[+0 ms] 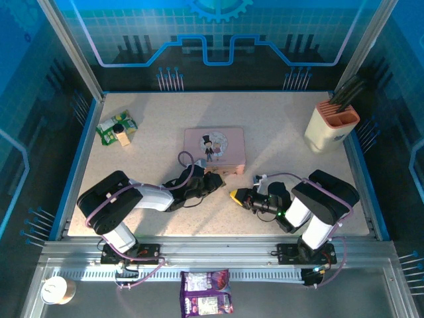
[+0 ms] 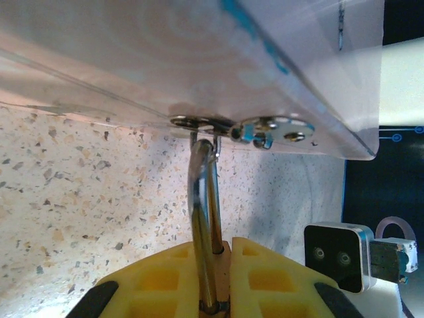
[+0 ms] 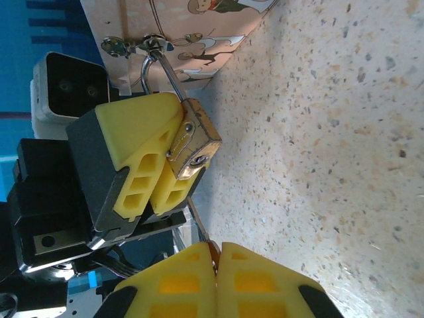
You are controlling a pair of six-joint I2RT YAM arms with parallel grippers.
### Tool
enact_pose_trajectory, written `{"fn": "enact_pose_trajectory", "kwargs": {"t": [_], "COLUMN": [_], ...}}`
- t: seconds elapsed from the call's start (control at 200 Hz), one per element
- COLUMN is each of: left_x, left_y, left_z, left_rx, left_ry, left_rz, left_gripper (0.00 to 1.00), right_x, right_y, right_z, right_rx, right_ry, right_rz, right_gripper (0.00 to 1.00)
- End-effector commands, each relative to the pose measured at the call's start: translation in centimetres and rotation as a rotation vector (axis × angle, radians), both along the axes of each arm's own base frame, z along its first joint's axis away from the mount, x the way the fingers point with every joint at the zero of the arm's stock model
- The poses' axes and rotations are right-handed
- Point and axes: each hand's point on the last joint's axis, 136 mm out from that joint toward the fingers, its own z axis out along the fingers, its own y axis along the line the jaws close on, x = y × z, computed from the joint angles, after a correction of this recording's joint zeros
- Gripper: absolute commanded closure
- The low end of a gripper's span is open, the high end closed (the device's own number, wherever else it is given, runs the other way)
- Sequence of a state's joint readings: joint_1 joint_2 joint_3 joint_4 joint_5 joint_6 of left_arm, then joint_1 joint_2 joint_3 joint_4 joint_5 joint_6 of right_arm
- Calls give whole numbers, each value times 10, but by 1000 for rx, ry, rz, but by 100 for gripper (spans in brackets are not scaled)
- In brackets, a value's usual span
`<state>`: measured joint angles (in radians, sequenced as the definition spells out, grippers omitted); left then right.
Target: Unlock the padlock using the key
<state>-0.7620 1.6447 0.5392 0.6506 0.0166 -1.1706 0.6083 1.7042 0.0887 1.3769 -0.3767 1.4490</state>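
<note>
Padlock, one small brass one, hangs by its thin silver shackle from the metal hasp on the pink tin. In the top view this is at the middle of the tin's 6 o'clock edge, close to the middle of the table.

Blue rims run along the table at 9 and 3 o'clock, a wall closes it at 12 o'clock, and the mounting rail lies at 6 o'clock. Bare tabletop stretches from the tin towards 3 o'clock, and again towards 9 o'clock.

There is one tin, one padlock and one key. One beige holder of dark tools stands near the 2 o'clock corner, and one green packet lies near the 10 o'clock corner. One purple packet and one paper cup sit beyond the rail at 6 and 7 o'clock.

The left gripper has its yellow fingers clamped on the padlock, the brass body squeezed between them and the shackle rising out past the tips to the hasp.

The right gripper lies at 4 o'clock from the left one. Its fingers are pressed together on the key, a thin silver blade sticking out between them. In the right wrist view the key points to 11 o'clock and its tip stops short of the lower end of the padlock. It is not inside the keyhole
</note>
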Motion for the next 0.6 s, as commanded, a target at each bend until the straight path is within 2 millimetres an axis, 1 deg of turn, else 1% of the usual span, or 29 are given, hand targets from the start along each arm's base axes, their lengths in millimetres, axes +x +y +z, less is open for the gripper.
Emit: {"fn": "enact_pose_trajectory", "kwargs": {"t": [0.0, 0.14, 0.28, 0.595], "left_x": [0, -1, -2, -5], "left_y": [-13, -14, -19, -24], "left_z": [26, 24, 27, 35], "left_rx": [-119, -126, -150, -212], "left_ry": [-28, -5, 2, 21], "left_rz": [-19, -12, -15, -18], "left_gripper": [88, 89, 89, 89], "right_x": [5, 6, 5, 6], "right_y": [6, 7, 9, 11], "right_z": [15, 22, 21, 20], "right_rx": [49, 74, 87, 115], "right_ry": [-29, -28, 5, 58], "right_rz": [8, 4, 8, 19], "right_gripper": [100, 100, 100, 100]}}
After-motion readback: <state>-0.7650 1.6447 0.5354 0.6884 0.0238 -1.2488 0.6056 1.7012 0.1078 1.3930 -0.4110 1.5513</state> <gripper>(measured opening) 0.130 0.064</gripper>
